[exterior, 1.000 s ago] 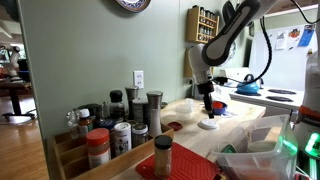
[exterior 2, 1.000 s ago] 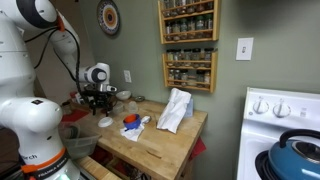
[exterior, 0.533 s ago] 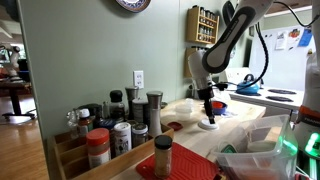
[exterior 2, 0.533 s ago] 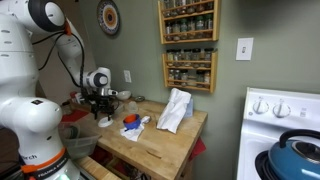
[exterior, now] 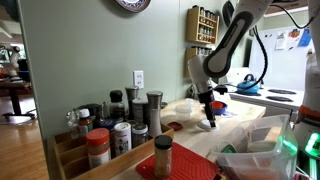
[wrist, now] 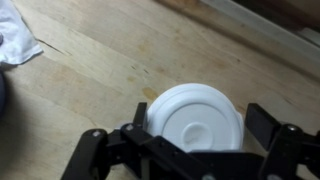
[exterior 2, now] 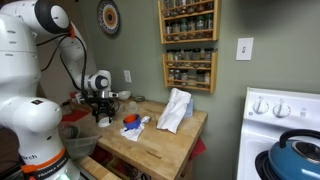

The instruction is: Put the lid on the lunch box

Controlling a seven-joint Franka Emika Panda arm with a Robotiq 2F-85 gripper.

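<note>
Lid seemingly flat, face up

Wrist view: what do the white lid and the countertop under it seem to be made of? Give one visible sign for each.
The lid is probably plastic: plain, smooth white with a faint sheen and a moulded ring stepped in from its edge. The blur rules out nothing finer. The countertop looks like wood with a pale matt finish. It shows long grain streaks and straight seams between boards.

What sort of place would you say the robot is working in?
Most likely a home kitchen: wooden wall-mounted spice racks, a white stove carrying a blue kettle, and a wooden butcher-block countertop.
</note>
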